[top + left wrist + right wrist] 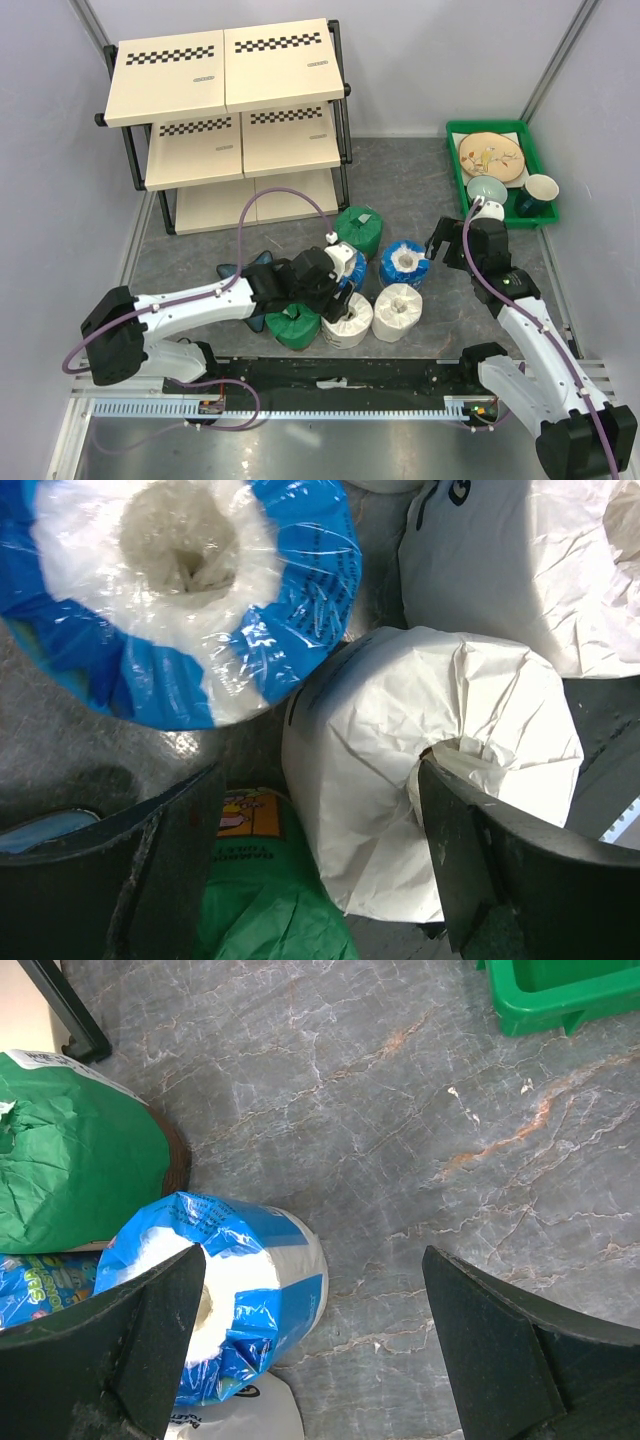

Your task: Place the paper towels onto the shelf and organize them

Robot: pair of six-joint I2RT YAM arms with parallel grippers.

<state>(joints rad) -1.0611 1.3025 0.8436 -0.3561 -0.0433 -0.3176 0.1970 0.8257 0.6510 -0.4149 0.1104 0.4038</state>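
The paper towels stand bunched mid-table: a green roll (358, 230), two blue rolls (403, 263), two white rolls (398, 312) (347, 320) and a second green roll (293, 326). The cream shelf (225, 65) stands at the back left with bare boards. My left gripper (335, 298) hangs low over the bunch, open. In the left wrist view its right finger (500, 860) pokes into the core of a white roll (400, 780), with a green roll (265, 900) beside its left finger and a blue roll (180, 590) ahead. My right gripper (315, 1260) is open, its left finger over a blue roll (230, 1300).
A green tray (485, 125) at the back right holds a plate, a bowl and a cup. A blue dish (243, 272) lies under the left arm. Grey walls close in both sides. A second white roll (520, 560) crowds the left gripper's far right.
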